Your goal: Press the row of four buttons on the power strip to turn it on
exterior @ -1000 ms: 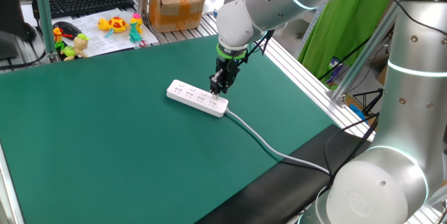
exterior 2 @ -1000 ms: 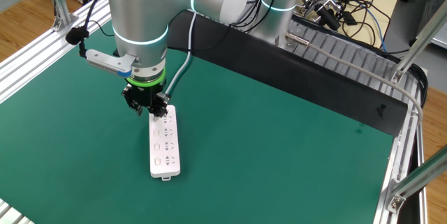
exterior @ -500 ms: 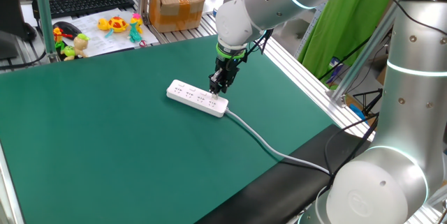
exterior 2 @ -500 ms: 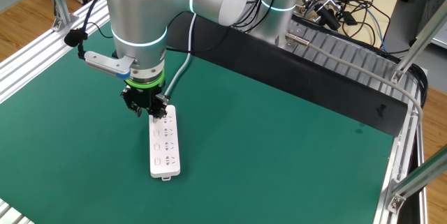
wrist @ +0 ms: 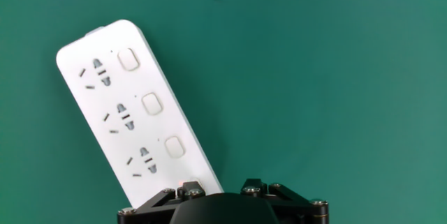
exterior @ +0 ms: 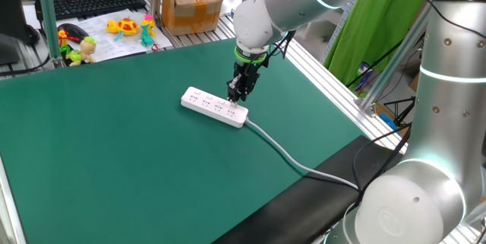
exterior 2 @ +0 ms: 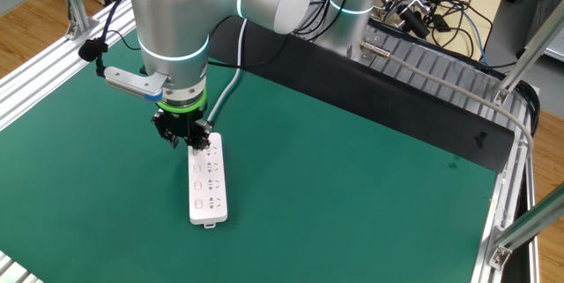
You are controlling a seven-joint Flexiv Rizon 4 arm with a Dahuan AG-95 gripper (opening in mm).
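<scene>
The white power strip (exterior: pixel 215 107) lies flat on the green mat, with its grey cable (exterior: pixel 281 149) running off toward the table's front edge. My gripper (exterior: pixel 236 99) points straight down at the strip's cable end (exterior 2: pixel 208 152). In the hand view three of the four buttons (wrist: pixel 151 104) show in a row beside the socket holes. The fourth is mostly hidden under my left fingertip (wrist: pixel 188 190), where a small reddish spot shows. My gripper (wrist: pixel 220 186) is open, its two fingertips apart with nothing held between them.
Behind the mat stand a cardboard box (exterior: pixel 194 4), a black keyboard (exterior: pixel 99 2) and small toys (exterior: pixel 125 26). Aluminium rails (exterior 2: pixel 35 80) border the mat. A tangle of cables (exterior 2: pixel 423 10) lies at the arm's base side.
The gripper stays at the strip's cable end. Only the arm above it has shifted very slightly.
</scene>
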